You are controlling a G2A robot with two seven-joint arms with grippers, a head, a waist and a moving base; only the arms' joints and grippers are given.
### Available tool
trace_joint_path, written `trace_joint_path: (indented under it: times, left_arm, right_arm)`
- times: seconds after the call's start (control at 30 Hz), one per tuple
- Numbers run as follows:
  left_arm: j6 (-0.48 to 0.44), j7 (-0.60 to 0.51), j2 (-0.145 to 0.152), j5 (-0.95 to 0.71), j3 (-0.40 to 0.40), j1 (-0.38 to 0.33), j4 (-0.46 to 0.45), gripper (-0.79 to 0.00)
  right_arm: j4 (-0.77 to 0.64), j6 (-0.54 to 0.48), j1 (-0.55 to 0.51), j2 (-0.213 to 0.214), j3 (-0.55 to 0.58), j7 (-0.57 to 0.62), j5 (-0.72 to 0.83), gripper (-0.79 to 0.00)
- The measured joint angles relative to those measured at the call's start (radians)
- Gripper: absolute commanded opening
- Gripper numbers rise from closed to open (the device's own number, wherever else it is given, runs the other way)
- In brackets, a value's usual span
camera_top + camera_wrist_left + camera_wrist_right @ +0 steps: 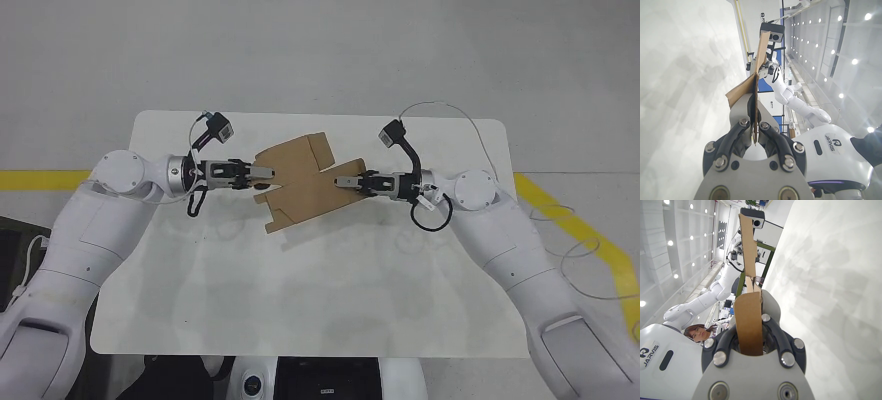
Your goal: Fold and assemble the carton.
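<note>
A flat brown carton point(303, 182) hangs above the middle of the white table point(320, 290), held from both sides. My left gripper point(268, 183) is shut on its left edge; in the left wrist view the carton point(755, 106) runs edge-on between the fingers point(738, 111), with my left gripper point(754, 113) closed around it. My right gripper point(340, 182) is shut on the carton's right flap. In the right wrist view that flap point(748, 323) fills the gap of my right gripper point(753, 306), and the rest of the carton point(748, 247) stretches away toward the other arm.
Yellow tape point(30, 180) marks the floor on both sides of the table. Loose cables point(590, 250) lie on the floor at the right. Bare tabletop stretches in front of the carton toward the near edge.
</note>
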Motion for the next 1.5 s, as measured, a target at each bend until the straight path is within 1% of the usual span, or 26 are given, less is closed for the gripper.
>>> trace_joint_path:
  times: [0.07, 0.1, 0.17, 0.2, 0.27, 0.5, 0.57, 0.67, 0.9, 0.93, 1.03, 1.23, 1.33, 1.5]
  left_arm:
    - [-0.001, -0.006, -0.001, -0.005, -0.007, -0.001, 0.001, -0.785]
    - [-0.003, -0.011, -0.001, -0.009, -0.012, -0.001, 0.001, -0.785]
    - [-0.009, -0.019, -0.002, -0.013, -0.021, -0.001, -0.001, -0.785]
    - [-0.014, -0.025, -0.002, -0.014, -0.026, -0.001, -0.003, -0.785]
    - [-0.026, -0.030, -0.001, -0.006, -0.034, 0.000, -0.006, -0.785]
    - [-0.076, -0.039, 0.000, 0.036, -0.059, 0.011, -0.036, -0.785]
    - [-0.091, -0.052, 0.001, 0.047, -0.064, 0.015, -0.048, -0.785]
    - [-0.114, -0.067, 0.004, 0.070, -0.074, 0.024, -0.073, -0.785]
    - [-0.122, -0.058, 0.017, 0.118, -0.098, 0.056, -0.139, -0.785]
    - [-0.123, -0.057, 0.019, 0.122, -0.100, 0.060, -0.144, -0.785]
    - [-0.126, -0.055, 0.022, 0.137, -0.101, 0.070, -0.161, -0.785]
    - [-0.130, -0.050, 0.026, 0.155, -0.095, 0.081, -0.187, -0.785]
    - [-0.129, -0.051, 0.027, 0.156, -0.090, 0.080, -0.190, -0.785]
    - [-0.121, -0.059, 0.025, 0.140, -0.082, 0.074, -0.191, -0.785]
  right_arm:
    - [0.007, 0.002, -0.002, 0.000, 0.003, -0.003, -0.012, -0.462]
    - [0.012, 0.004, -0.003, 0.001, 0.006, -0.006, -0.025, -0.419]
    - [0.020, 0.006, -0.005, 0.003, 0.011, -0.013, -0.048, -0.280]
    - [0.023, 0.006, -0.007, 0.005, 0.016, -0.018, -0.061, -0.243]
    - [0.022, 0.004, -0.010, 0.008, 0.024, -0.024, -0.077, -0.172]
    - [-0.013, -0.027, -0.024, 0.023, 0.076, -0.025, -0.097, -0.049]
    - [-0.025, -0.036, -0.026, 0.028, 0.093, -0.018, -0.100, -0.043]
    - [-0.037, -0.041, -0.026, 0.041, 0.126, -0.007, -0.125, -0.065]
    - [-0.110, -0.050, -0.041, 0.068, 0.199, 0.038, -0.150, -0.077]
    - [-0.121, -0.055, -0.044, 0.070, 0.204, 0.043, -0.147, -0.071]
    - [-0.159, -0.085, -0.058, 0.071, 0.210, 0.068, -0.098, -0.089]
    - [-0.225, -0.082, -0.056, 0.057, 0.139, 0.088, -0.002, -0.095]
    - [-0.220, -0.088, -0.039, 0.049, 0.094, 0.082, 0.011, -0.111]
    - [-0.189, -0.102, -0.009, 0.037, 0.024, 0.067, 0.021, -0.114]
